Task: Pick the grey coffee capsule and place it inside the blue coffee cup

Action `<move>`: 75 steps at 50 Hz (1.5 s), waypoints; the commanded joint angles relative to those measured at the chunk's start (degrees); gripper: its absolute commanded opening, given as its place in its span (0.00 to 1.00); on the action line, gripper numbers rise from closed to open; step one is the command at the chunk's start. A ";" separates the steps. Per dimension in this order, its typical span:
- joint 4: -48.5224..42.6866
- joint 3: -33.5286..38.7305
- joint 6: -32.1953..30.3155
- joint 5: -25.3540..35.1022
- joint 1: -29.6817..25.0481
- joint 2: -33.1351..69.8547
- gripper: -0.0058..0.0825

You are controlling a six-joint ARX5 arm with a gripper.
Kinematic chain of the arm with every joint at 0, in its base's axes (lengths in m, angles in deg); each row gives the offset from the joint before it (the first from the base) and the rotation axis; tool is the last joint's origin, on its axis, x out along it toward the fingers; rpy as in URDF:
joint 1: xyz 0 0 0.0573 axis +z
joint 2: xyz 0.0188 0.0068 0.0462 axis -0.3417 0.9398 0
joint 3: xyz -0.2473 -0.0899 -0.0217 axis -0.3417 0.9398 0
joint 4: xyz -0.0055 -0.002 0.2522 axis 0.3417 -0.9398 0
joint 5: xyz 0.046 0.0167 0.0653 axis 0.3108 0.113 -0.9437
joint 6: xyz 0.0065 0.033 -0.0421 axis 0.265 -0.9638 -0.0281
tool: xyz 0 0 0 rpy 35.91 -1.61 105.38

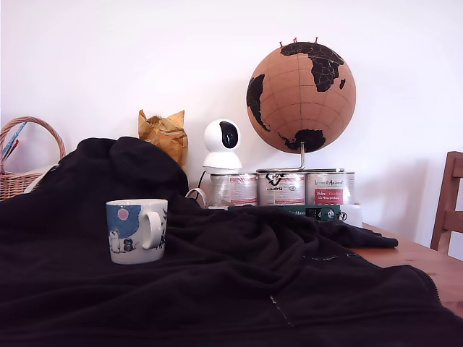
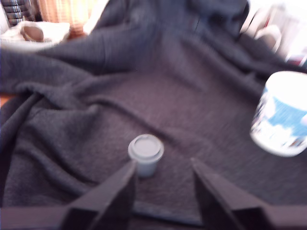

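Note:
The blue coffee cup (image 1: 137,230) stands upright on a dark blanket (image 1: 231,282) at the exterior view's left, its handle toward the view's right. In the blurred wrist view the same cup (image 2: 282,115) shows at the frame's edge. The grey coffee capsule (image 2: 145,153) sits on the blanket, seen only in the wrist view, just beyond the fingertips and nearer to one finger (image 2: 125,178). My gripper (image 2: 163,168) is open with nothing between its fingers. The arm does not show in the exterior view.
Three silver labelled tins (image 1: 281,188) stand in a row at the back, under a cork globe (image 1: 301,87). A white camera (image 1: 221,144), a wicker basket (image 1: 18,170) and a wooden chair (image 1: 448,206) stand around the blanket-covered table (image 1: 427,264).

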 commanded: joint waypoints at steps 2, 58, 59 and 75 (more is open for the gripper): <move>5.33 -0.28 -1.53 -0.28 -0.07 4.59 0.63; 17.14 -19.47 -8.33 0.26 1.55 47.41 0.53; 16.83 -19.58 -8.33 0.33 1.55 47.47 0.52; 14.29 -20.09 -8.33 0.98 1.55 47.50 0.35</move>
